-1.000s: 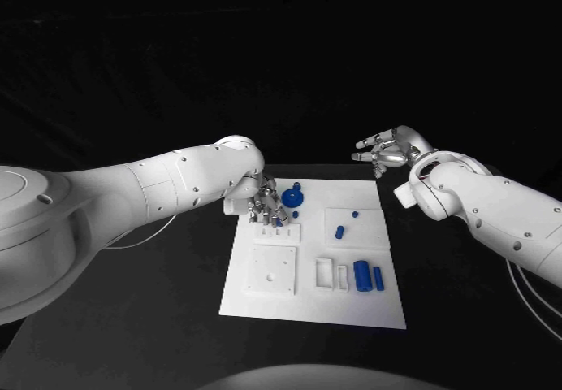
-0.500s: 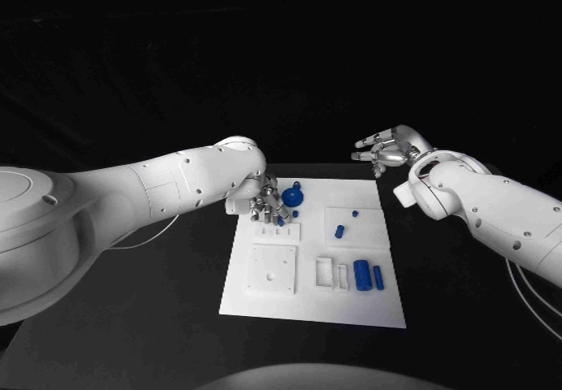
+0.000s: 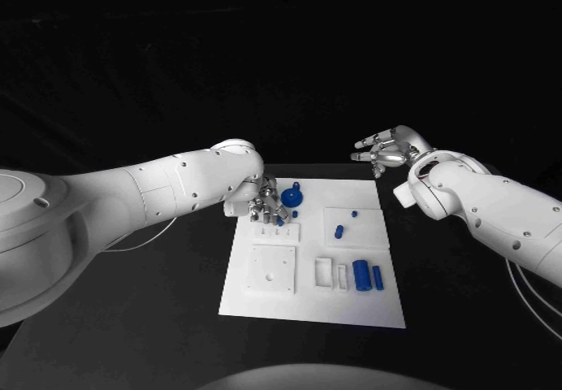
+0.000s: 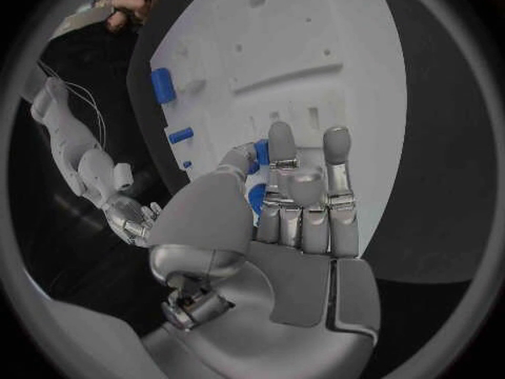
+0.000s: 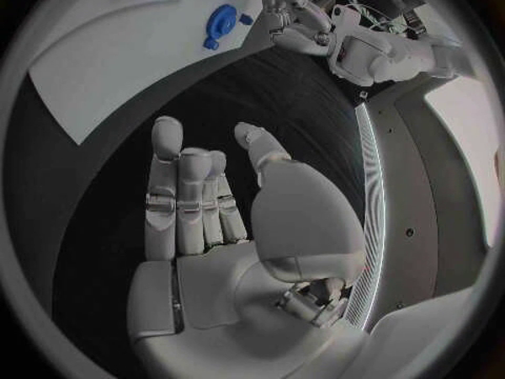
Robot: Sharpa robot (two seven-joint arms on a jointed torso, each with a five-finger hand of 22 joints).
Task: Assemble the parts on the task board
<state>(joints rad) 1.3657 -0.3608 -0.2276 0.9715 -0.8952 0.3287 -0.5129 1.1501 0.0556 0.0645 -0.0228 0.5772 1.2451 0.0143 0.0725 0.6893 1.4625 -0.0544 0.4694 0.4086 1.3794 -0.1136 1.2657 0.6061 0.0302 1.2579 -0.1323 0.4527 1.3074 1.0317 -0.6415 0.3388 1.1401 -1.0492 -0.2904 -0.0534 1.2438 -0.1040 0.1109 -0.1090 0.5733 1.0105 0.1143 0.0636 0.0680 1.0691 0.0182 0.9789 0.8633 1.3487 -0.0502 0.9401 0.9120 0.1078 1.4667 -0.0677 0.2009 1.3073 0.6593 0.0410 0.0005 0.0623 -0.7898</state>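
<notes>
On the task board, long blue cylinder lying lengthwise, pointing away from robot

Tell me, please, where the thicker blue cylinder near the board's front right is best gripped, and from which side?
Grip the thicker blue cylinder across its middle, coming from above: it lies flat on the task board, its long sides exposed, though a thinner blue piece lies close on one side.

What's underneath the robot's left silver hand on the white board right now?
Under the left silver hand lies the white task board, with a small blue peg showing by its fingertips. Whatever sits directly beneath the palm is covered.
</notes>
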